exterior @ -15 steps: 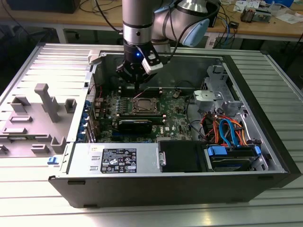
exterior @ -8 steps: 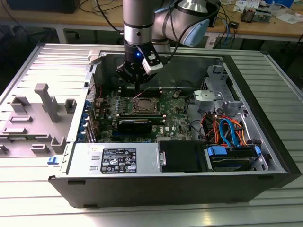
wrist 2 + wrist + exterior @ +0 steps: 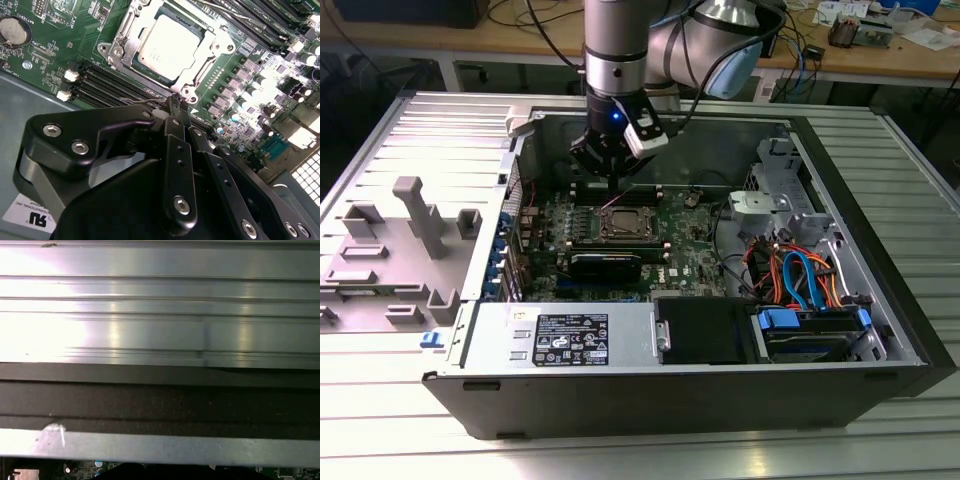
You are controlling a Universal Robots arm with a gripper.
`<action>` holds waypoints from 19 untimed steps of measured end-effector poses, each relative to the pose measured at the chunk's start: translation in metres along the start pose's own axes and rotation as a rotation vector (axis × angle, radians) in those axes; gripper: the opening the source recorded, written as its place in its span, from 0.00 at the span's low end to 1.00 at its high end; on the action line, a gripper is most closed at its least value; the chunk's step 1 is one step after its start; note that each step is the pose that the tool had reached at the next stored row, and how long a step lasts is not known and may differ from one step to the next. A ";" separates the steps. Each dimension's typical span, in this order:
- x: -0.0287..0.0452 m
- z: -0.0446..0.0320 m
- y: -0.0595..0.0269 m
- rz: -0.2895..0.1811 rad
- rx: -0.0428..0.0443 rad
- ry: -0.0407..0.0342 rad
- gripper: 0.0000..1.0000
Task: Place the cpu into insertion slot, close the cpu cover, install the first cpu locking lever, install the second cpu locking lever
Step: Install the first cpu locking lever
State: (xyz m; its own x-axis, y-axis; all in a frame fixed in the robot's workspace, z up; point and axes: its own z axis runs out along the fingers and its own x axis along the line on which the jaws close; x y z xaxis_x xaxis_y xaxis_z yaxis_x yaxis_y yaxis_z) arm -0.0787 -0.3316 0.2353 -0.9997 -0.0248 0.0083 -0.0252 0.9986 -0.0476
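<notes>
The small flat square cpu with a silver-grey metal top (image 3: pixel 167 47) lies in its socket, just beyond the tips of the black end effector (image 3: pixel 176 102). The thin silver metal cpu cover with an open window (image 3: pixel 125 47) is down over it, so the first 2 steps look done. The fingertips stand together at 1 corner of the socket, where a thin steel wire locking lever (image 3: pixel 145 102) meets them. I judge they are there to work this lever, but I cannot tell if they pinch it or only press it.

In the exterior view the arm hangs nearly straight down into the open dark grey computer case (image 3: pixel 700 400). Its end effector (image 3: pixel 610 178) is low over the green motherboard (image 3: pixel 690 250), at the socket's edge.
</notes>
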 end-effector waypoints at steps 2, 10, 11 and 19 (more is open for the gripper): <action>-0.0003 0.0009 0.0004 0.000 -0.0001 0.0007 0.11; -0.0024 0.0036 0.0013 0.000 -0.0002 0.0034 0.11; -0.0027 0.0038 0.0014 0.000 -0.0002 0.0035 0.11; -0.0089 0.0102 0.0047 0.000 0.0000 0.0048 0.11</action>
State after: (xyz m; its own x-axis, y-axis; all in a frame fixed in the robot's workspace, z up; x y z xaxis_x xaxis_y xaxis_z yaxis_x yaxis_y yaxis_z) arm -0.0701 -0.3272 0.2248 -0.9996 -0.0249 0.0131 -0.0255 0.9985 -0.0476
